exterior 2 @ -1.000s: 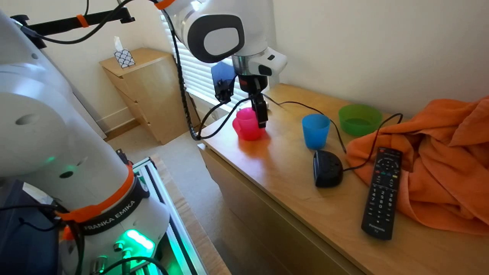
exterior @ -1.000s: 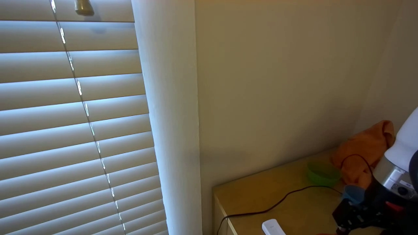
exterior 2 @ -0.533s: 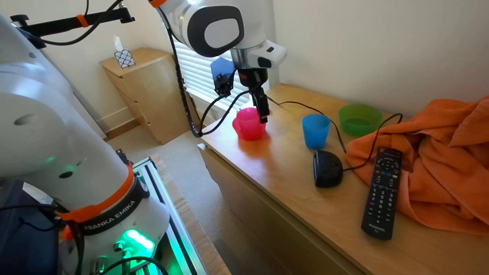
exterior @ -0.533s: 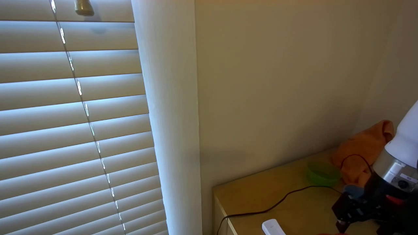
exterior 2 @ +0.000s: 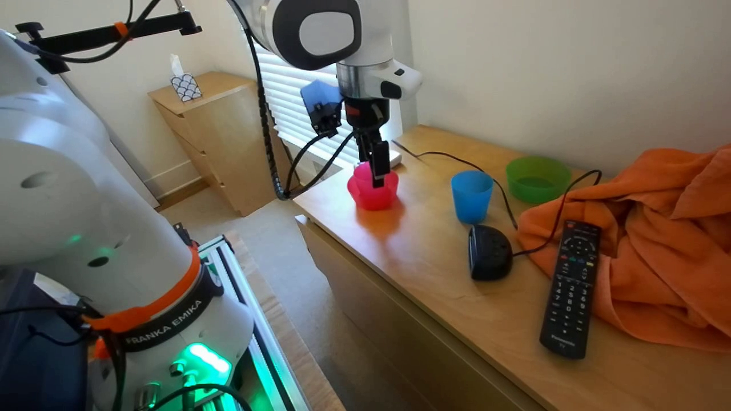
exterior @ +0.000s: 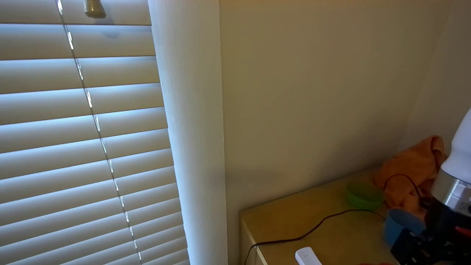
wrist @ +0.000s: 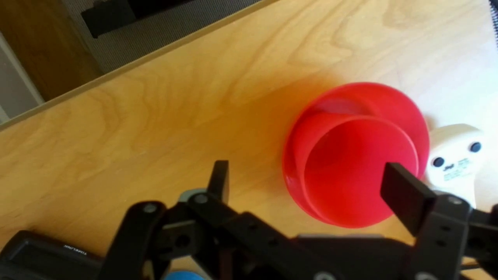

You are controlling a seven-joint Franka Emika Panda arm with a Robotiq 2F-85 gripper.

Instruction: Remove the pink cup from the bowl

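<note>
Pink cup (wrist: 356, 171): sitting inside the bowl (wrist: 406, 112), nearly the same pinkish red, so it hasn't been removed yet. In an exterior view the cup (exterior 2: 363, 170) pokes up past the bowl's rim. Can't tell if it's leaning in there.
Gripper (wrist: 311, 184): fingers (wrist: 406, 196) spread wide, clamped on nothing. In the wrist view one overlaps the cup's edge and its partner is off to the side with dresser top (wrist: 155, 136) under it. Whether a tip touches the cup, no idea, the views don't settle it.
Cup step: I'd call this lining up for the grab, right before the actual grip.
Next cup move: imo I need to slide over till one finger is inside the cup and one outside its wall, drop a bit, squeeze, go straight up. The part sticking up is my best bet since the gap down beside the bowl looks tight.
Bowl risk: go too deep and I probably pinch both, so the bowl comes along for the ride.
White gadget (wrist: 451, 155): right next to the bowl, so I'd keep my outside finger off it.
Blue cup (exterior 2: 472, 197): standing well apart on the dresser top, leaving it alone.
</note>
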